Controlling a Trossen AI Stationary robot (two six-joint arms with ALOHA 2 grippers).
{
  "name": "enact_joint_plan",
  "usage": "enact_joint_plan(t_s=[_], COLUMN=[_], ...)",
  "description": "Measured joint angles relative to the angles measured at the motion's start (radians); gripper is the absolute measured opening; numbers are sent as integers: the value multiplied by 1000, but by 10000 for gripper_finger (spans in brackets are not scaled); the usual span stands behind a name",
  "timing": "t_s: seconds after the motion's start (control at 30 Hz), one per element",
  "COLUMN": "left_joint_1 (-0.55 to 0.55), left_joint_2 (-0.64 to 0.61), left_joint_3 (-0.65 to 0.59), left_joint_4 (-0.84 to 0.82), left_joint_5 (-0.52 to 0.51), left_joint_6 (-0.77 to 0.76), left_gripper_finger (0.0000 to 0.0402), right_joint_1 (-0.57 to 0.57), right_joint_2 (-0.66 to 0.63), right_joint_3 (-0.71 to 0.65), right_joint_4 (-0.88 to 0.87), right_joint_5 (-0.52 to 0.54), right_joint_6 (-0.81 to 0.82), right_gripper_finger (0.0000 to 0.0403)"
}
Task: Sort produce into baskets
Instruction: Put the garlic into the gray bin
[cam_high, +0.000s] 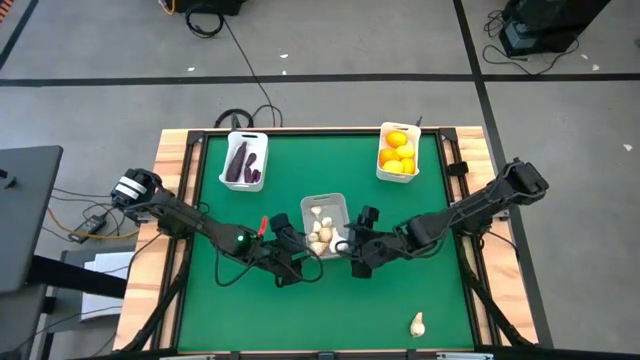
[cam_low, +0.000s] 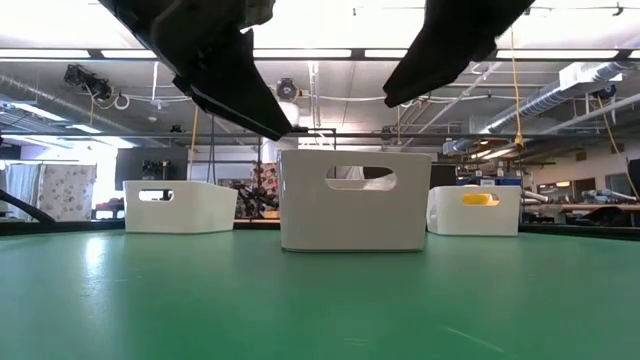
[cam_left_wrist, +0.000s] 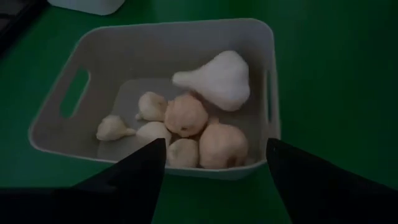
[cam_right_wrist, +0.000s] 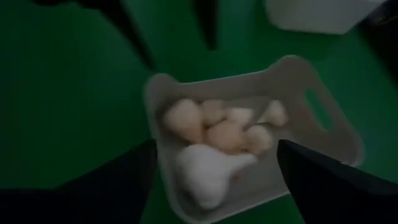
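Three white baskets stand on the green table. The far left one (cam_high: 243, 160) holds dark purple vegetables, the far right one (cam_high: 397, 152) holds yellow-orange citrus, and the middle one (cam_high: 323, 225) holds several garlic bulbs (cam_left_wrist: 186, 127). A large white bulb (cam_left_wrist: 216, 78) lies on top of the pile against the basket's wall; it also shows in the right wrist view (cam_right_wrist: 208, 169). One garlic bulb (cam_high: 417, 323) lies loose on the table near the front right. My left gripper (cam_high: 298, 255) and my right gripper (cam_high: 350, 250) are both open and empty. They hover at the middle basket's near end, one at each side.
The middle basket (cam_low: 355, 200) stands nearest in the low view, with the other two baskets (cam_low: 180, 207) (cam_low: 475, 210) behind it. Both arms (cam_low: 220, 60) (cam_low: 460, 40) hang above it. The table has wooden side rails (cam_high: 175, 180).
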Motion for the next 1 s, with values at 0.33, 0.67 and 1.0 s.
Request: enact_joint_plan(t_s=[0.33, 0.67, 1.0], left_joint_1=[0, 0, 2], left_joint_2=[0, 0, 0], left_joint_3=[0, 0, 0], left_joint_4=[-4, -8, 19], left_joint_5=[-7, -7, 27], left_joint_6=[-6, 16, 108], left_gripper_finger=[284, 284, 284], right_joint_1=[58, 280, 512], right_joint_2=[-2, 2, 3], right_joint_3=[214, 208, 132], right_joint_4=[-327, -518, -478], right_joint_5=[-377, -504, -411], right_joint_6=[186, 591, 1047], right_gripper_finger=[335, 327, 327])
